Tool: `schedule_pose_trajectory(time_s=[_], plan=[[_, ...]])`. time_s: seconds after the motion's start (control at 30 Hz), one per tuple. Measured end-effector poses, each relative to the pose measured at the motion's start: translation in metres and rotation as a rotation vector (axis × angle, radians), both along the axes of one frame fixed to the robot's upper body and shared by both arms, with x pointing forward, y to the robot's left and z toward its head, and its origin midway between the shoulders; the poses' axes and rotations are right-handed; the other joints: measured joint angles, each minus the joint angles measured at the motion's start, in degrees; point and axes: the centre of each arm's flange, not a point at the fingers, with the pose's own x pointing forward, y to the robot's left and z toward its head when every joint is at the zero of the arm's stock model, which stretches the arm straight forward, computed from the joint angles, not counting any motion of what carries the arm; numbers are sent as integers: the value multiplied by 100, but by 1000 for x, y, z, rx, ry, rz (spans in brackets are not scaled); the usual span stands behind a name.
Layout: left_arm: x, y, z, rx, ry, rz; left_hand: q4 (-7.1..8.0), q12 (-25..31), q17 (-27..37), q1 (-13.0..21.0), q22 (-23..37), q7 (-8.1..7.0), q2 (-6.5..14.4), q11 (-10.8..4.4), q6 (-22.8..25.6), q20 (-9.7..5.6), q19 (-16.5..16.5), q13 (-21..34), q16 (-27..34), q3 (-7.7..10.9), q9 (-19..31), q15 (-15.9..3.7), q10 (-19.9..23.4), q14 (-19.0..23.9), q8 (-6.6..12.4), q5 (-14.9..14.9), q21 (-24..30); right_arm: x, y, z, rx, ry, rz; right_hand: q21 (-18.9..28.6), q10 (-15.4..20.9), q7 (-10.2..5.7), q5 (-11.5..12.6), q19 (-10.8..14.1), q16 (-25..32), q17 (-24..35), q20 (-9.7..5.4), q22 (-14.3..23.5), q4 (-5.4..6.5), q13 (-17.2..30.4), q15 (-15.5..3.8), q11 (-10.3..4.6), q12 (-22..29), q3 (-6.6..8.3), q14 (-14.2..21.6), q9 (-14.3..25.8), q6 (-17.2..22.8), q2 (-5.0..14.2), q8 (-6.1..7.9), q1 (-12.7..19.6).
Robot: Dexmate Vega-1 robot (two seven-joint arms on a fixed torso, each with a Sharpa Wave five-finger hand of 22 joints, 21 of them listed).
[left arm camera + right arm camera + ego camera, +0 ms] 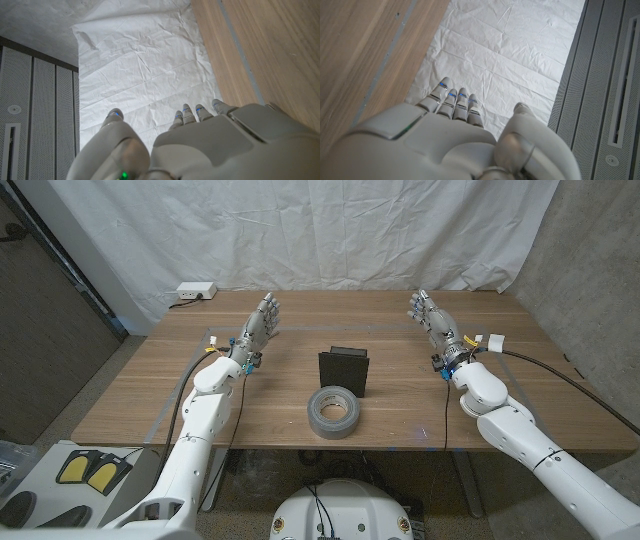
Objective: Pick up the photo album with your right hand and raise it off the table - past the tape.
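Observation:
A dark photo album (344,371) stands upright near the middle of the wooden table (400,415). Just in front of it lies a grey roll of tape (333,411). My right hand (431,315) is held up over the table's far right part, fingers straight and apart, holding nothing, well to the right of the album. My left hand (259,323) is raised the same way on the far left side, empty. In the wrist views the fingertips of my left hand (200,145) and right hand (445,140) point toward the white curtain.
A white power strip (195,292) lies at the table's far left corner. A white curtain (300,230) hangs behind the table. Strips of tape (213,338) mark the tabletop near my left hand.

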Motion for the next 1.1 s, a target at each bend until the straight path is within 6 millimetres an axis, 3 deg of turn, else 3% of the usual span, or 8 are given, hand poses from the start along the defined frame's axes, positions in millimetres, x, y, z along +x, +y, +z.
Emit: schedule_pose_trajectory(time_s=[1.1], plan=[[-2,-3,-2,16,6,1,-24,0,0,83,27,30,22,-21,30,-32,94,0,43,-24,-1,42,21,86,0,0,45,-26,-4,6,-42,-61,-28,-44,45,0,-33,135,23,28,10,-1,-47,0,30,3,31,0,93,0,61,31,44,29]])
